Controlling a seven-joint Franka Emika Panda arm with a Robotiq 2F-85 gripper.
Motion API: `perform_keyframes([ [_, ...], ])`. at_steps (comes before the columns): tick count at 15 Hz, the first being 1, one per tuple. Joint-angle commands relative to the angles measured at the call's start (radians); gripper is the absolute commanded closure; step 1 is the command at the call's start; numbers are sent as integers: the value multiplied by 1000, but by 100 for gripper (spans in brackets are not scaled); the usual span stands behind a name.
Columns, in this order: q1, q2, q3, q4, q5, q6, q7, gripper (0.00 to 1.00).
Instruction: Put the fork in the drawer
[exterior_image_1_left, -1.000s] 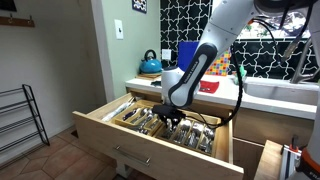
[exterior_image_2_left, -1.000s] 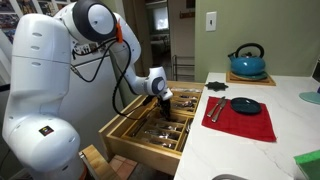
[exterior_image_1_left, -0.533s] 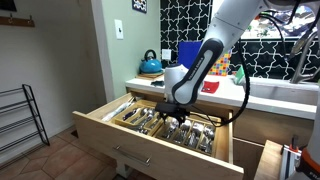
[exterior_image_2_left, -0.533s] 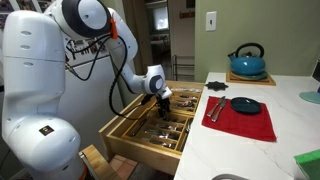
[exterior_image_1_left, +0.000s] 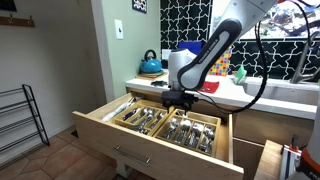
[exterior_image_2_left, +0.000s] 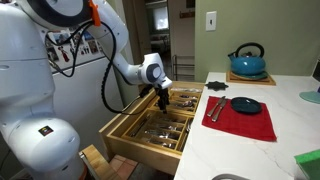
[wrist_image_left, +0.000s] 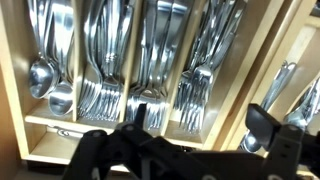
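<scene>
Hovering over the middle of the wide, shallow light-wood drawer (exterior_image_1_left: 128, 148) with its pale beige front panel, the robot's black two-fingered pincer (exterior_image_1_left: 178, 98) hangs clear of the cutlery. In the wrist view the pincer (wrist_image_left: 185, 150) is spread wide, its dark fingers (wrist_image_left: 268, 128) set well apart at the bottom edge with nothing between them and nothing touching them. That bottom edge cuts off part of the fingers, and in both exterior views the pincer is too small to judge its spread. The drawer's wooden dividers (wrist_image_left: 73, 60) separate rows of steel spoons, forks and knives, blurred and overlapping. The small, thin dark-grey table fork (wrist_image_left: 148, 104) reads only as a darker piece in the middle compartment, just above the pincer in the wrist view. Its long axis runs along the dividers, parallel to the drawer's side edges; which end carries the tines is too blurred to tell. The neighbouring steel forks (wrist_image_left: 100, 100) point their tines toward the bottom edge of that view.
</scene>
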Motion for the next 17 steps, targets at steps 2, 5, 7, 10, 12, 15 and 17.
perform_keyframes([
  [2, -65, -174, 45, -79, 5, -181, -271, 0],
  [5, -104, -276, 56, -95, 20, -291, -462, 0],
  [7, -131, -338, 62, -102, 14, -340, -541, 0],
  [10, -163, -425, 61, -131, 34, -365, -711, 0],
  [12, -188, -368, 91, -81, 23, -351, -641, 0],
  [15, -196, -362, 105, -78, 21, -351, -637, 0],
  [17, -195, -355, 107, -77, 20, -351, -635, 0],
])
